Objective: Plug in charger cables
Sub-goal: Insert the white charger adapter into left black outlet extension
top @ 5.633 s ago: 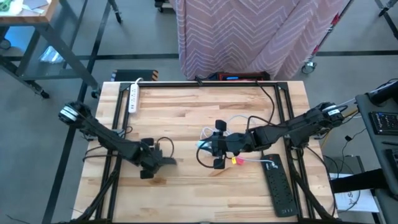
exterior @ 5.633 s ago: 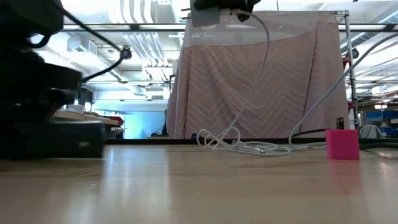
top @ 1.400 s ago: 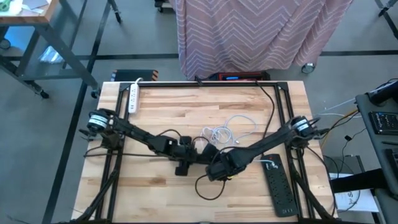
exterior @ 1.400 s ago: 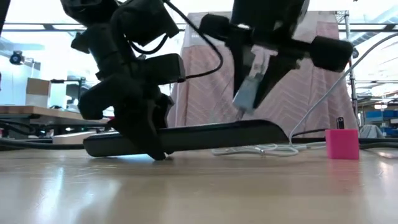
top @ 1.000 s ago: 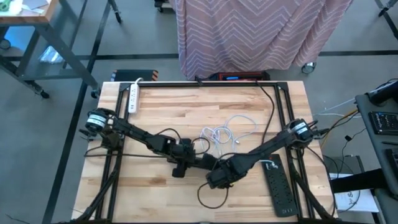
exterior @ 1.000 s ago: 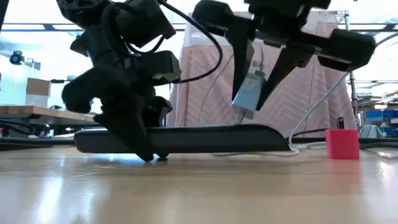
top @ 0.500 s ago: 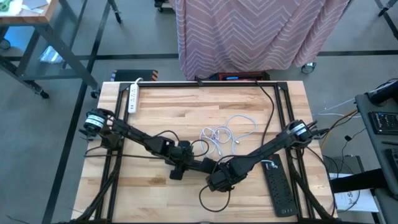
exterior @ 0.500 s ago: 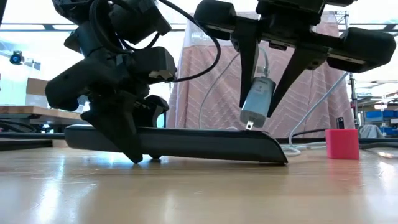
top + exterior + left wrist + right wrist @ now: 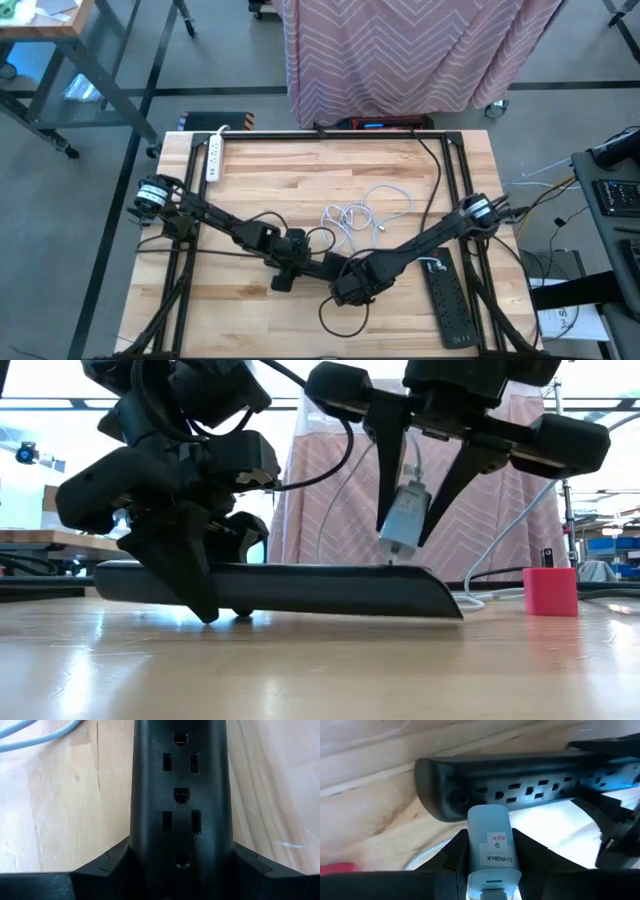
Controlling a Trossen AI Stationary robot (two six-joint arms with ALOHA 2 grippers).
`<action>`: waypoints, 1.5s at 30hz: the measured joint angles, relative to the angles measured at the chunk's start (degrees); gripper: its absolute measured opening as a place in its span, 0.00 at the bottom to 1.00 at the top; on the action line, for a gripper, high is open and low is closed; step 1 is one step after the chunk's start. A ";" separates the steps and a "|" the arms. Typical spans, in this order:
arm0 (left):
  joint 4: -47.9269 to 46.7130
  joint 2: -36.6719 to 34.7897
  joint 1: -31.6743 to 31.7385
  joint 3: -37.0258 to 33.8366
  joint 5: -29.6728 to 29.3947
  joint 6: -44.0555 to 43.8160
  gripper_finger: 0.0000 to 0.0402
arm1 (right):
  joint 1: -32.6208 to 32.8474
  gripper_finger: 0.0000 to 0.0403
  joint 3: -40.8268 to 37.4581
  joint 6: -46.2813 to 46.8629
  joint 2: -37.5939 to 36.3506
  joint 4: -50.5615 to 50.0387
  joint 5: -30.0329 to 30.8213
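Lowered by the right claw (image 9: 405,530), light-blue plug block (image 9: 403,518) nears black power strip (image 9: 300,586).

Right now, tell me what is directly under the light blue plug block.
The black power strip, held by the left gripper. The right gripper holds the light blue plug block above it; its prongs are hidden.
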 joint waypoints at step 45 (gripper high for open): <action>1.22 0.00 -0.04 2.36 -5.57 3.77 0.52 | -2.48 0.26 2.82 -0.45 5.40 -0.68 -13.93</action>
